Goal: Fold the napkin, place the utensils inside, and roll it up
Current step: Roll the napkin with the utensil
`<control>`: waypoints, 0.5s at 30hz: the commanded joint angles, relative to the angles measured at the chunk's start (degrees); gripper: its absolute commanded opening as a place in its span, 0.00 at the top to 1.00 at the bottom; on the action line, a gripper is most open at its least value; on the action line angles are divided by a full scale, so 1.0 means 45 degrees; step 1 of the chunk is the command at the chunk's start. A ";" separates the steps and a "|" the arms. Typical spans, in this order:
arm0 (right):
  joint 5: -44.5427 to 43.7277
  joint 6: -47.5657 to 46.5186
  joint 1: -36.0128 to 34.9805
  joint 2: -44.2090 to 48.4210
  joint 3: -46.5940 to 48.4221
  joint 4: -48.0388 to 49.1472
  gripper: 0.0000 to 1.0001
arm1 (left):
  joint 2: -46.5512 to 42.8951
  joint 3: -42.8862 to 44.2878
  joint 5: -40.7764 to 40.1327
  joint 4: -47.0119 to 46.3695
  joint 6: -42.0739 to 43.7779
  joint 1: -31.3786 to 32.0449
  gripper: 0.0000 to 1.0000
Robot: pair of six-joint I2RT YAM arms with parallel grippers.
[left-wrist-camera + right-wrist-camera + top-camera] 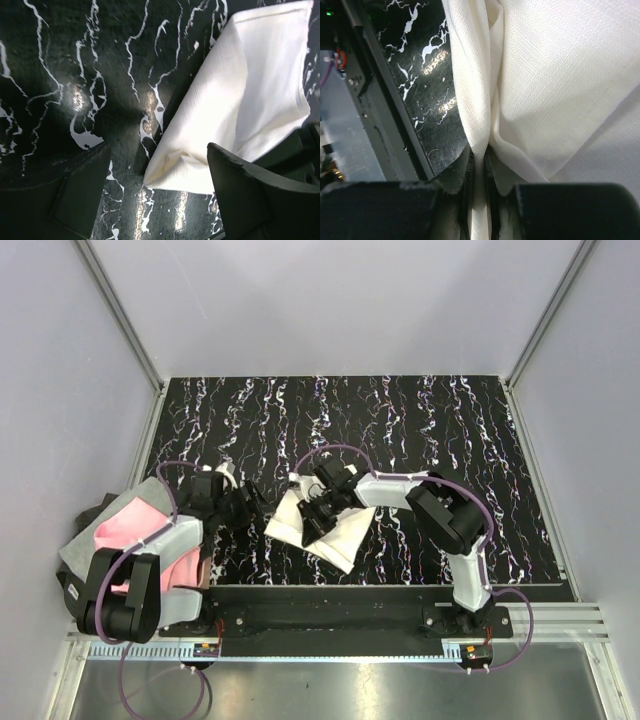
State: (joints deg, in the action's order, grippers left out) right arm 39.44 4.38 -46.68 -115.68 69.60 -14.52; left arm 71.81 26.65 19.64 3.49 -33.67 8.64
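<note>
The cream napkin (335, 535) lies folded on the black marbled table (420, 420), near its front edge. My right gripper (318, 512) is over it and is shut on a pinched fold of the napkin (485, 125), which runs up between the two jaws. Just left of the cloth's corner (155, 177) hovers my left gripper (250, 505), open, its fingers (240, 190) straddling bare table and that corner without holding it. The utensils are out of view.
A pink and grey cloth (125, 525) is draped under the left arm at the table's left front corner. A black rail (340, 605) runs along the front edge. Grey walls close in the sides and back.
</note>
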 commanded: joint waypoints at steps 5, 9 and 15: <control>0.1664 0.0061 0.1055 -0.1480 0.0352 -0.1108 0.85 | -0.0060 -0.0922 0.1983 -0.1165 -0.0466 0.0032 0.16; 0.2211 0.0062 0.1290 -0.1949 0.0548 -0.1128 0.85 | 0.0271 -0.0962 0.2061 -0.1439 -0.0506 0.0149 0.17; 0.2738 -0.0016 0.1466 -0.2378 0.0763 -0.1128 0.85 | 0.1346 -0.0826 0.2198 -0.1536 -0.0486 0.0266 0.36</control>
State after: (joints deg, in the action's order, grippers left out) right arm 55.05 5.80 -41.12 -122.63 72.84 -16.19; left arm 74.67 23.49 28.75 -4.32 -36.34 9.17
